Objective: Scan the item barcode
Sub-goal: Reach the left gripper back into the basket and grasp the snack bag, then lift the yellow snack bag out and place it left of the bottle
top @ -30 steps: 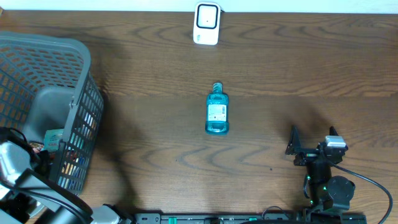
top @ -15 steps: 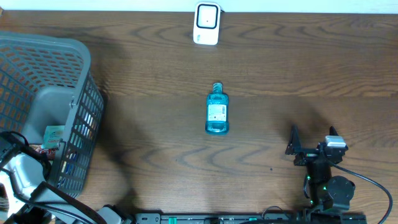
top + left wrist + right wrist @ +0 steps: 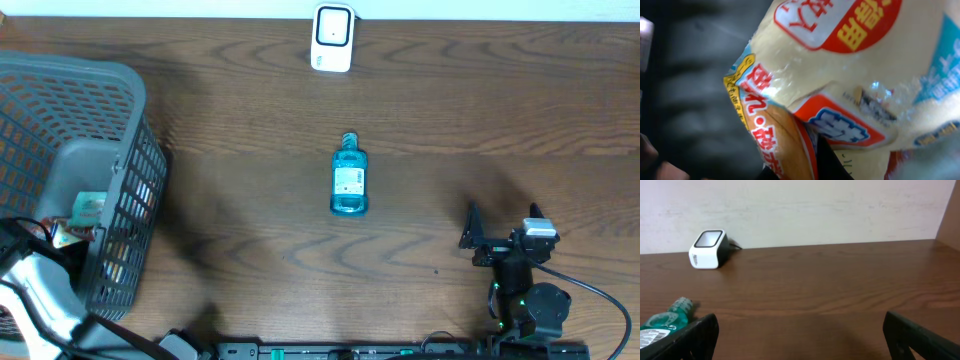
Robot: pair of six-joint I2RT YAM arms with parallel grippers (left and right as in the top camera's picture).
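Basket: the grey mesh basket (image 3: pixel 120 110) stands at 9 o'clock on the bench (image 3: pixel 230 200), with a few packaged goods in its bottom.
Left gripper: the left gripper (image 3: pixel 58 236) reaches down inside the basket at about 8 o'clock. Its jaws are closed, and the wrist view suggests they pinch the film of a packet.
Item: the snack packet (image 3: pixel 840 75), cream with red, yellow and blue print, fills the left wrist view and is crumpled where it is gripped. It is low in the basket. No barcode shows on the face in view.
Bottle: a blue-green mouthwash bottle (image 3: pixel 349 180) lies at the bench centre, cap towards 12 o'clock, well apart from both arms.
Scanner: the white scanner (image 3: pixel 332 38) sits at the 12 o'clock edge, window up.
Right gripper: the right gripper (image 3: pixel 503 235) hangs at about 4 o'clock, jaws wide and empty.
Step in hand: taking hold of the packet in the basket, by my reading.
Next move: lift it clear of the basket wall, carry it towards 12 o'clock, and turn it until the barcode faces the scanner window. The thin film may slip or fold over the code.
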